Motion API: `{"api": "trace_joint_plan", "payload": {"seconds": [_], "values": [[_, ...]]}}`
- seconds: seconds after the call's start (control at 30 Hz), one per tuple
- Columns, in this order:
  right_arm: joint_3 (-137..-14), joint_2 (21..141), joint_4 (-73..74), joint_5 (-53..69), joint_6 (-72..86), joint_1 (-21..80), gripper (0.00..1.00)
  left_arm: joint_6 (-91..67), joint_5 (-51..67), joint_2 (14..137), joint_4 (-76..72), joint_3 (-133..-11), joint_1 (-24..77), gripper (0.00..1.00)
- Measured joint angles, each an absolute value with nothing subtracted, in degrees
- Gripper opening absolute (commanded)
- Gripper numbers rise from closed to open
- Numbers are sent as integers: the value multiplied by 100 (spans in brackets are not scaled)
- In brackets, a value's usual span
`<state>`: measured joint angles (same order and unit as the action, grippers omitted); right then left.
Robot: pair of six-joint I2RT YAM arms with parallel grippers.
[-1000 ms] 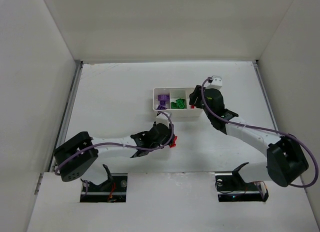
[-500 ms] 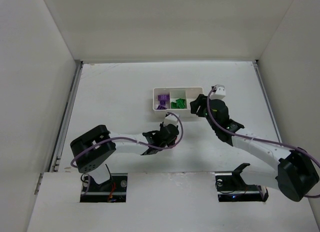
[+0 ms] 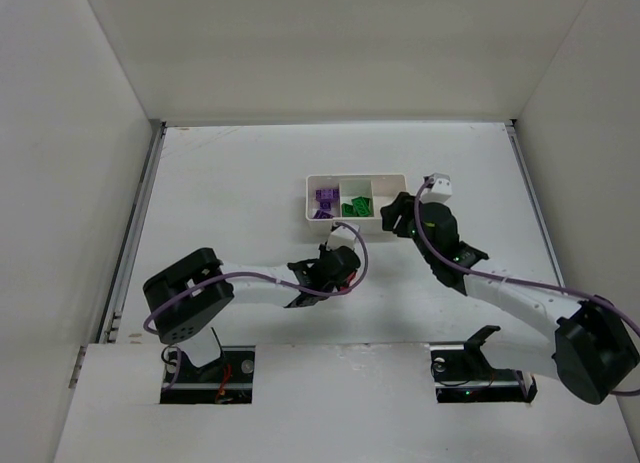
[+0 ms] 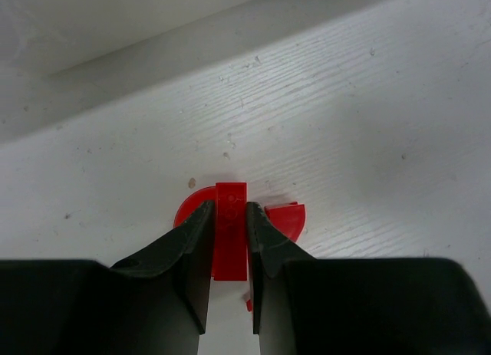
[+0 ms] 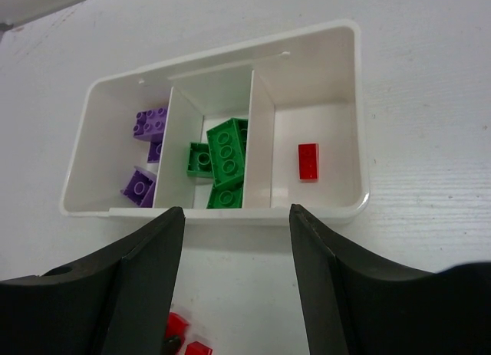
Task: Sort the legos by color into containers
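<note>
In the left wrist view my left gripper [image 4: 229, 211] is shut on a narrow red lego [image 4: 230, 240] standing on the table. Two more red legos lie beside it, a rounded one [image 4: 186, 208] on the left and a quarter-round one [image 4: 286, 219] on the right. From above, this gripper [image 3: 343, 271] is below the white tray [image 3: 355, 177]. My right gripper [image 5: 236, 215] is open and empty just in front of the tray [image 5: 362, 140]. The tray holds purple legos [image 5: 146, 125] on the left, green legos [image 5: 228, 152] in the middle and one red lego [image 5: 308, 160] on the right.
Red pieces [image 5: 178, 326] show on the table at the bottom of the right wrist view, between the fingers. The right gripper [image 3: 393, 216] hides the tray's right end from above. White walls enclose the table on three sides.
My right gripper has pulled back from above the tray's right compartment toward the near side. My left arm has lowered a little and its gripper has closed on one of the red pieces.
</note>
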<state>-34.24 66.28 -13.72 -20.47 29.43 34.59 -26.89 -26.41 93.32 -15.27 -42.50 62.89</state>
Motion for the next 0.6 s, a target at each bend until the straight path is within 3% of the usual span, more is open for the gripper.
{"api": "trace_joint_plan", "payload": {"seconds": [0.3, 0.4, 0.5, 0.6], "values": [[-3253, 6254, -1382, -2062, 3050, 3459, 63, -2580, -2873, 8414, -1236, -4246, 6283, 8], [-3085, 5979, -1393, -2097, 3157, 3452, 54, -2552, -2884, 8005, -1236, -4309, 6248, 9], [-2897, 5736, -1352, -2130, 3297, 3454, 37, -2526, -2781, 7964, -1251, -4650, 6112, 9], [-2742, 5524, -1214, -2246, 3489, 3452, 30, -2523, -2565, 8178, -1343, -5207, 5905, 9]]}}
